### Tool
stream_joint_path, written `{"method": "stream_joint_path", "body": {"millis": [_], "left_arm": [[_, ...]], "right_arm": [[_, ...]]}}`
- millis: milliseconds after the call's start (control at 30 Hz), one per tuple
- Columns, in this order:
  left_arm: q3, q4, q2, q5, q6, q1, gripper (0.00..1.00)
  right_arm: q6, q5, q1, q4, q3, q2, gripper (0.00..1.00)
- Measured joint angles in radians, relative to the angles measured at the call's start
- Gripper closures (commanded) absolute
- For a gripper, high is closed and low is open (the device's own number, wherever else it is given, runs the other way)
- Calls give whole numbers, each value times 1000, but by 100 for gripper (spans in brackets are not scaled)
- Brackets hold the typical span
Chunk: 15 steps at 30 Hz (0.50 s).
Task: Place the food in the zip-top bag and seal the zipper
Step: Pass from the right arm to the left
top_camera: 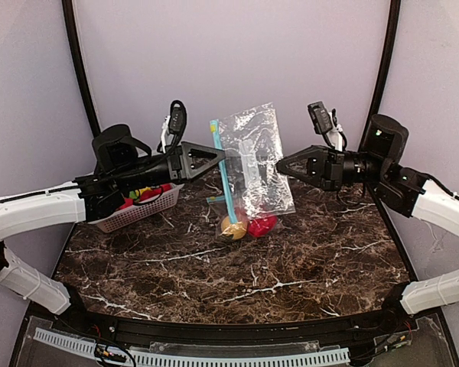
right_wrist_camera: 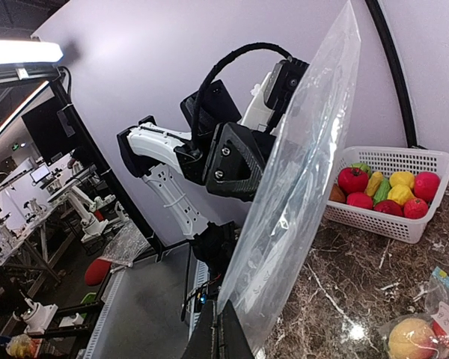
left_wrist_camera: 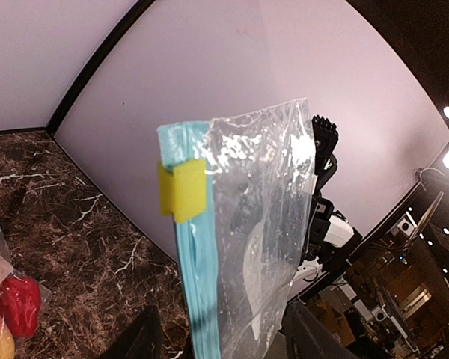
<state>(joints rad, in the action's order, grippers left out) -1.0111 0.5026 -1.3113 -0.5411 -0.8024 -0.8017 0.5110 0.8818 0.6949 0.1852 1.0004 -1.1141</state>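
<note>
Right gripper (top_camera: 279, 165) clamps the bag (top_camera: 254, 153); left gripper (top_camera: 222, 155) straddles its zipper (top_camera: 220, 174), fingers (left_wrist_camera: 144, 336) apart. Much food (right_wrist_camera: 353, 181) sits in the left basket (right_wrist_camera: 404, 224); filling and sealing remain.

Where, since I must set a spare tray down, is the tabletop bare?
Bare marble table: the wide front strip between the arm bases and the filled bag; also the right side below the right gripper. Crowded: back centre, where the zip-top bag hangs between left gripper and right gripper near the filled bag, and back left, by the white basket.
</note>
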Motion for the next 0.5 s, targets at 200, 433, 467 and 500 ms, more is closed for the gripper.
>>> {"method": "stream_joint_path", "body": {"millis": [200,433,467,500], "left_arm": [[0,42,-19,-1,-25,0,85],[18,82,-10,-1,-24,0,99],[23,75,-5,-1,-20,0,99],[27,63,0,-1,-9,0,99]], "right_arm": [[-1,11,4,1,0,0,100],[-3,-16,4,-5,-23,3,91],[-2,-24,4,-12,-30,3,82],[-8,-35,3,-22,-37,4,69]]}}
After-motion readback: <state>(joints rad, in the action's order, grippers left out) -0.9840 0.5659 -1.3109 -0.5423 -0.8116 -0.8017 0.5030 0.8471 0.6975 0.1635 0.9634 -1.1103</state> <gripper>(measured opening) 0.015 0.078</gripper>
